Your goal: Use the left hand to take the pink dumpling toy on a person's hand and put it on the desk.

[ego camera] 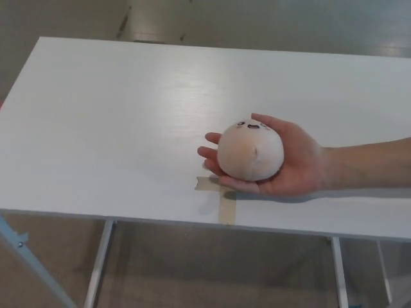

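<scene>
At the near left corner a pale blue metal bar [19, 247] slants out from under the white desk [115, 115], and beside it a thin grey desk leg [99, 263] drops toward the brownish floor [257, 19]. The desk fills most of the head view, its left and middle parts bare and softly glossy under the light.

Toward the near middle of the desk lies a cross of tan tape [221, 199]; only its left arm and its near stem show, since the remainder sits beneath a person's hand [292, 163]. That hand reaches in from the right edge of the view, palm up, the bare forearm [372, 163] stretching back to the right above the desk and casting a thin shadow on the surface below it.

The pink dumpling toy [250, 151] rests in this palm, over the tape cross and a little right of the desk's centre. It is round and pale pink, with a small drawn face on its far upper side and a faint crease down its front. The person's fingers are gently curled and slightly spread, cradling the toy from below, fingertips poking out at its left, thumb lying along its far side.

A second grey leg [339, 269] stands under the near right of the desk. Neither robot hand appears anywhere in the view.
</scene>
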